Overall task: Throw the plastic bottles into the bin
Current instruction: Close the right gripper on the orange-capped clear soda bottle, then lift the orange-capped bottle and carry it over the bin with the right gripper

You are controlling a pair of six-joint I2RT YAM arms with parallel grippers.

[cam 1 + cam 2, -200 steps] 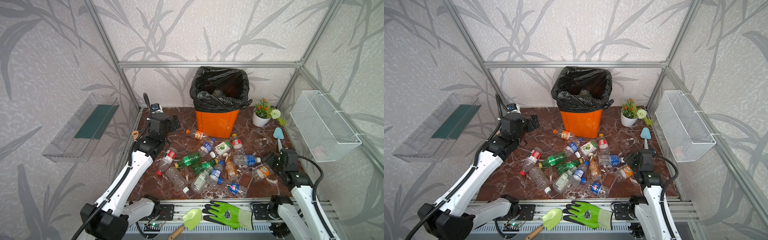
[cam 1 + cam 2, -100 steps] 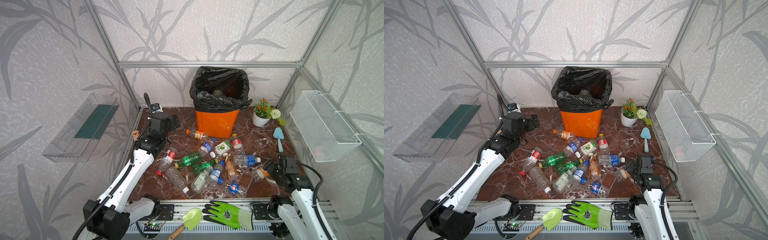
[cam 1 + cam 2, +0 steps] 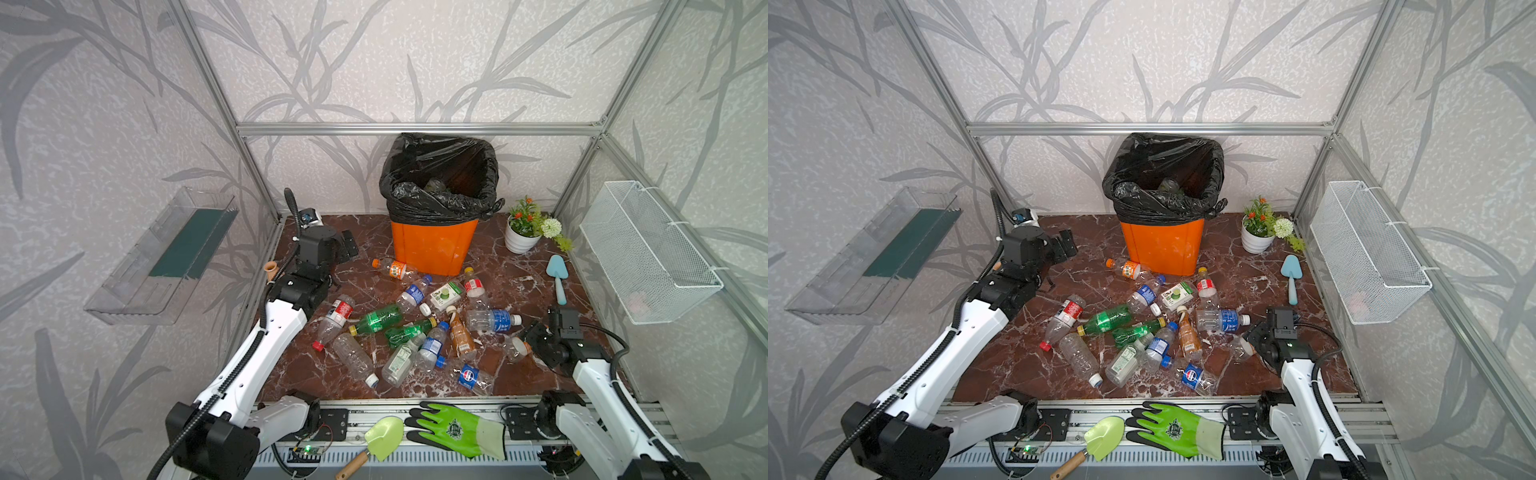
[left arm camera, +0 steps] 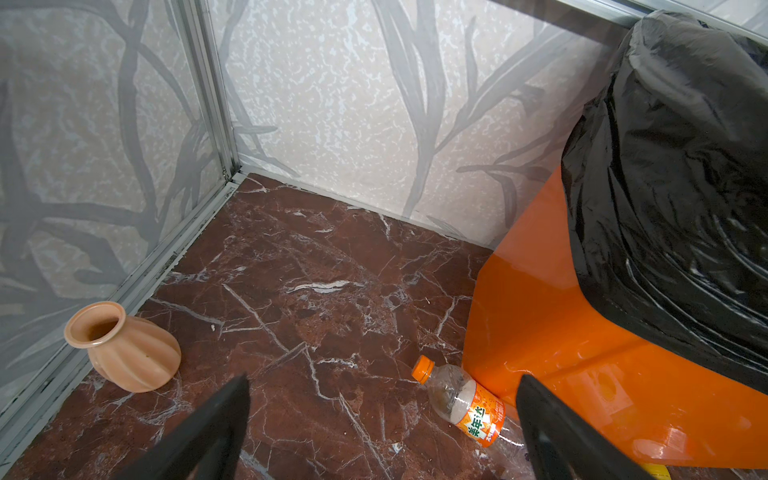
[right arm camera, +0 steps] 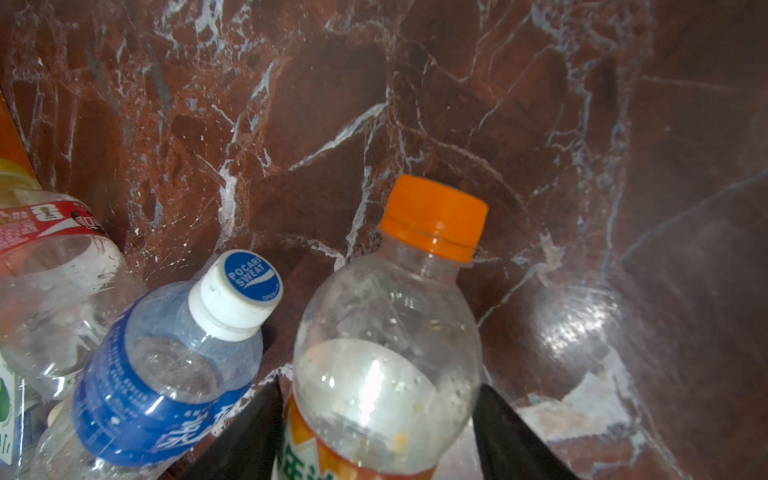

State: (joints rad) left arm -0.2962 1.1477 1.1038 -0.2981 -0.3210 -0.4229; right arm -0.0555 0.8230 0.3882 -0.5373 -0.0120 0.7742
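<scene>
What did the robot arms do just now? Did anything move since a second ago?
The right gripper came a little nearer the front edge, and its jaws closed in on the orange-capped bottle, one finger on each side. The left gripper stayed open beside the bin. The other bottles did not visibly move.

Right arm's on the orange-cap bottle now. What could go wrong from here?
1. The right gripper flanks the orange-cap bottle on its smooth round body; it may squirt out.
2. The blue-label bottle lies close beside it and could get dragged.
3. The open left gripper sits by the bin; the arms may crowd there.
</scene>
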